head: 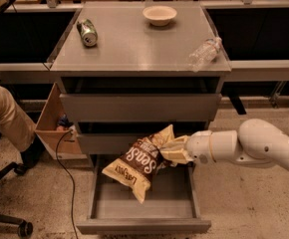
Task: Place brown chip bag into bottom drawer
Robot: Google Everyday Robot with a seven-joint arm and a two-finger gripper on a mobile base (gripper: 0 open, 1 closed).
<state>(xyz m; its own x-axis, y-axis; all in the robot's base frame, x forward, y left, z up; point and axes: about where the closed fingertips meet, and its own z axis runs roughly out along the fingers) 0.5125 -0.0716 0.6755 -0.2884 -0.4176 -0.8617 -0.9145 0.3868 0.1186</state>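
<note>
The brown chip bag (pixel 137 164) hangs tilted, its tan end down-left, above the open bottom drawer (pixel 143 226). My gripper (pixel 170 150) reaches in from the right on a white arm and is shut on the bag's upper right end. The bag's lower end dips inside the drawer's left half and hangs above the drawer floor. The drawer is pulled out toward the camera and its inside is a grey tray.
The grey cabinet top (pixel 134 49) carries a green can (pixel 87 32) lying on its side, a pale bowl (pixel 159 15) and a crushed clear bottle (pixel 204 53). A cardboard box (pixel 52 121) stands left of the cabinet. A seated person's leg (pixel 7 118) is at far left.
</note>
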